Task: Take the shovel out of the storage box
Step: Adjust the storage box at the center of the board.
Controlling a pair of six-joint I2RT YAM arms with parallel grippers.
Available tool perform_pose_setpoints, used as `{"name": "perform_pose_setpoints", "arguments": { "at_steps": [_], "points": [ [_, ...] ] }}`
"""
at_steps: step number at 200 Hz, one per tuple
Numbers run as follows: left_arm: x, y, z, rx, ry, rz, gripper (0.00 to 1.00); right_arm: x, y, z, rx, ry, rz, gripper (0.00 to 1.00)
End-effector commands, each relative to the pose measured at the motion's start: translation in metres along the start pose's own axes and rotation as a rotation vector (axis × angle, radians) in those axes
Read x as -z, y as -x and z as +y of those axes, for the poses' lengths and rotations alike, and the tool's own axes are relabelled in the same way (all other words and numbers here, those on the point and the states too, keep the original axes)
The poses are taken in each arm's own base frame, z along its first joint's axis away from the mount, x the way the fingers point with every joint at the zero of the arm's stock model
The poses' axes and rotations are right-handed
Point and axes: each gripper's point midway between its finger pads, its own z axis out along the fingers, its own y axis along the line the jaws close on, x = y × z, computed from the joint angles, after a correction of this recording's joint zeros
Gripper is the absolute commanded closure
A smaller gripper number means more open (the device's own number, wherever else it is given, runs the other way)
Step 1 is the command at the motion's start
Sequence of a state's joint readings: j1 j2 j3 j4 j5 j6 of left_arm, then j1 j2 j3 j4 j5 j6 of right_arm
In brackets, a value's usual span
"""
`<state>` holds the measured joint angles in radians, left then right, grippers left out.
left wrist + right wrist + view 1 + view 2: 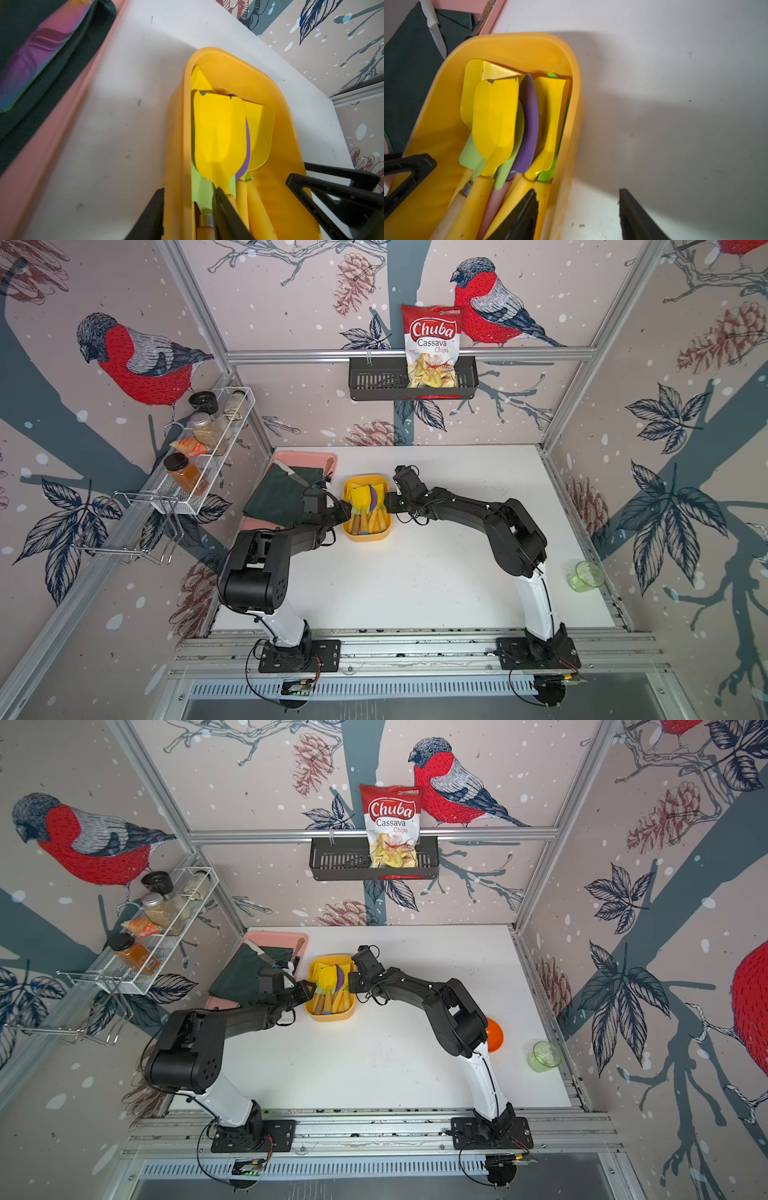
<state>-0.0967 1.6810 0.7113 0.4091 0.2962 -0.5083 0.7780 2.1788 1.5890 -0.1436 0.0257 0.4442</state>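
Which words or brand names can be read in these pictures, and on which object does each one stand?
"Chuba": large white letters on the red chips bag standing in the black wall basket.
"Cassava": dark letters below it, on the same bag.
"Chips": red letters below that, on the same bag.
Small label at the bag's top: too blurred to read.
Spice jars: no readable label.

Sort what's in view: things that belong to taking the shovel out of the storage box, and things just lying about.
For the job: storage box; yellow shovel in it; left gripper and right gripper, each astride a box wall.
Lying about: pink tray, dark cloth, knife, green cup, orange bowl, chips bag, spice rack.
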Motion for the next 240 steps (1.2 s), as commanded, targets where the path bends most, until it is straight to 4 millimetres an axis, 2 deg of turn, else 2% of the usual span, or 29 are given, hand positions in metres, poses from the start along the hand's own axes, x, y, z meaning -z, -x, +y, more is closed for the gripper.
{"name": "perform_pose_setpoints", "arguments": {
  "at_steps": [1,14,27,50,73,101,127,138,156,176,198,210,229,240],
  "points": [
    [-0.005,-0.002,-0.010,-0.011,-0.044,0.008,0.67,0.002,-0.008,0.005,0.004,0.020,0.030,0.47],
    [-0.005,-0.005,-0.013,-0.013,-0.052,0.008,0.67,0.004,-0.012,0.005,0.009,0.015,0.039,0.51],
    [-0.004,-0.008,-0.017,-0.014,-0.063,0.012,0.72,0.009,-0.017,0.005,0.019,0.003,0.046,0.58],
    [-0.004,-0.015,-0.025,-0.021,-0.079,0.026,0.72,0.020,-0.024,-0.002,0.015,-0.021,0.054,0.59],
    [-0.002,-0.016,-0.025,-0.023,-0.076,0.018,0.72,0.027,-0.027,-0.009,-0.002,-0.020,0.062,0.59],
    [-0.005,-0.013,-0.028,-0.017,-0.089,0.021,0.72,0.032,-0.031,0.002,0.019,0.004,0.062,0.61],
    [-0.004,-0.009,-0.030,-0.023,-0.087,0.012,0.72,0.042,-0.030,0.013,0.049,-0.015,0.048,0.60],
    [-0.005,-0.009,-0.029,-0.028,-0.079,0.018,0.72,0.045,-0.027,0.007,0.034,-0.050,0.044,0.59],
    [-0.004,-0.007,-0.027,-0.029,-0.060,0.018,0.71,0.055,-0.019,-0.010,-0.002,-0.117,0.036,0.50],
    [-0.004,-0.007,-0.024,-0.029,-0.042,0.025,0.71,0.072,-0.008,-0.019,-0.015,-0.164,0.006,0.48],
    [-0.004,-0.008,-0.024,-0.020,-0.045,0.021,0.71,0.090,0.005,-0.006,-0.003,-0.176,-0.019,0.47],
    [-0.003,-0.006,-0.026,-0.015,-0.053,0.015,0.71,0.093,0.009,0.012,0.008,-0.148,-0.006,0.48],
    [-0.002,-0.004,-0.026,-0.010,-0.049,0.014,0.72,0.085,0.006,0.042,0.022,-0.089,0.041,0.49],
    [0.000,-0.002,-0.026,0.003,-0.057,0.008,0.72,0.074,-0.002,0.054,0.034,-0.073,0.082,0.49]
  ]
}}
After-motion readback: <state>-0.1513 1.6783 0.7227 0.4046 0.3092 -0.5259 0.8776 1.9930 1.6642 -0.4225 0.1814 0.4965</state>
